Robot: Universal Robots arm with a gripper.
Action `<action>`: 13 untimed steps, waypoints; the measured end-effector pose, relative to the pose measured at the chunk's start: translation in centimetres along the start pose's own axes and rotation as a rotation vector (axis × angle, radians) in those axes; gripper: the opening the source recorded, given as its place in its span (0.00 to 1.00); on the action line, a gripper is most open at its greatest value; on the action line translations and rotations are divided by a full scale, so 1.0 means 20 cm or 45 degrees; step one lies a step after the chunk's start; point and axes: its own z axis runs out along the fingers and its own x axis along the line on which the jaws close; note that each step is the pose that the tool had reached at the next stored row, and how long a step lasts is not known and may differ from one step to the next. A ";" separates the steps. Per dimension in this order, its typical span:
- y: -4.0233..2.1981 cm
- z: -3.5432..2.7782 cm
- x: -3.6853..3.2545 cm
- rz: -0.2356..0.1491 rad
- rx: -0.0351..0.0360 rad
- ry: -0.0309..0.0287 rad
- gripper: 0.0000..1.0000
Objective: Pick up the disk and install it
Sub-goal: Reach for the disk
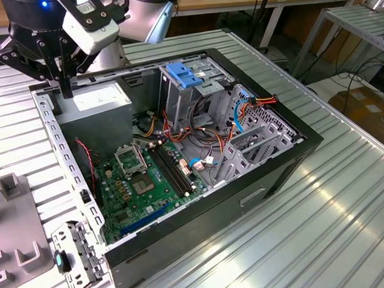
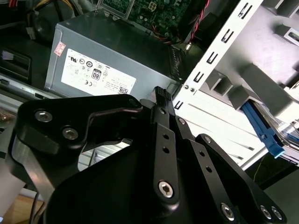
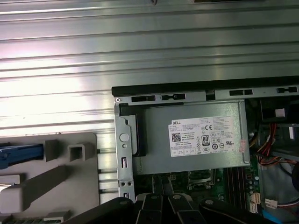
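Nearest in the exterior view, a small metal bracket [image 1: 76, 257] lies on the ribbed metal table [image 1: 335, 201], just off the front corner of the open computer case [image 1: 202, 229]. Next to it, along the outside of the case's perforated side wall, sits a grey fixture [image 1: 26, 221] with raised blocks. The disk [image 2: 262, 129] rests in that fixture, outside the case and well apart from its bays; in the second wrist view just one blue rail of it shows between the grey blocks, and its label is hidden. Inside the case, at the near end, the green motherboard [image 1: 143, 184] lies flat on the floor, and loose coloured cables [image 1: 179, 135] cross the middle. Deeper in the case stands the metal drive cage [image 1: 174, 103], upright, with a light-blue latch plate [image 1: 186, 77] on top of it. The far corner of the case, toward the exterior view's left, holds the grey power supply [image 1: 97, 100] with a white sticker on its upper face. The gripper [image 1: 67, 91] hangs over that corner, its jaws clenched together on nothing, tips pointing down at the edge of the power supply next to the case's side wall; whether they touch the box cannot be told. Beyond the case, past the table's far edge, stands a wooden workbench [image 1: 237, 0]
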 end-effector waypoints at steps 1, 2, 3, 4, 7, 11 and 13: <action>0.000 0.000 0.002 0.000 0.0000 0.0000 0.11; 0.000 0.000 0.004 0.000 -0.0001 0.0000 0.11; 0.000 0.000 0.006 0.000 0.0000 0.0002 0.11; -0.001 0.000 0.010 0.000 0.0000 0.0002 0.11; -0.001 0.000 0.017 0.000 0.0001 0.0003 0.11; -0.002 0.000 0.026 0.000 0.0002 0.0005 0.11; -0.002 0.000 0.032 0.000 0.0001 0.0006 0.11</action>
